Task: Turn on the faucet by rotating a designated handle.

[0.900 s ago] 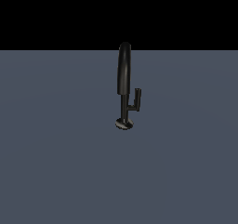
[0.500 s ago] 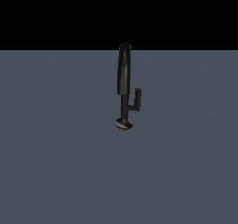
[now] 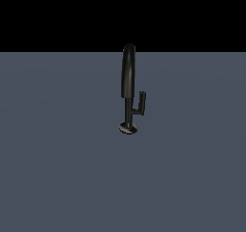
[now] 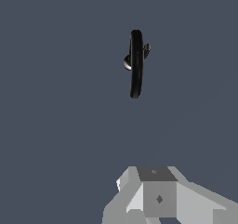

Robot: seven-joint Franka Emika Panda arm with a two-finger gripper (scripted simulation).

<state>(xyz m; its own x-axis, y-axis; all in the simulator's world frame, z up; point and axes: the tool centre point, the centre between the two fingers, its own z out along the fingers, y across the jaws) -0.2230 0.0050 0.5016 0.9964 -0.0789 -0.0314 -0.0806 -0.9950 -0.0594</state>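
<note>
Standing upright on the grey bench [image 3: 57,168], the faucet [image 3: 128,82] rests on its round disc base near the middle of the exterior view. The handle [image 3: 141,105] branches off the stem toward that view's right, its end pointing up. In the wrist view the faucet [image 4: 135,62] lies well apart from the tool [image 4: 155,197]. Finger spacing cannot be determined; only the tool body is visible.

One black faucet [image 3: 128,77] bearing a single side handle [image 3: 141,104] stands on one grey floor [image 3: 57,168]; one gripper [image 4: 158,190] visible.
</note>
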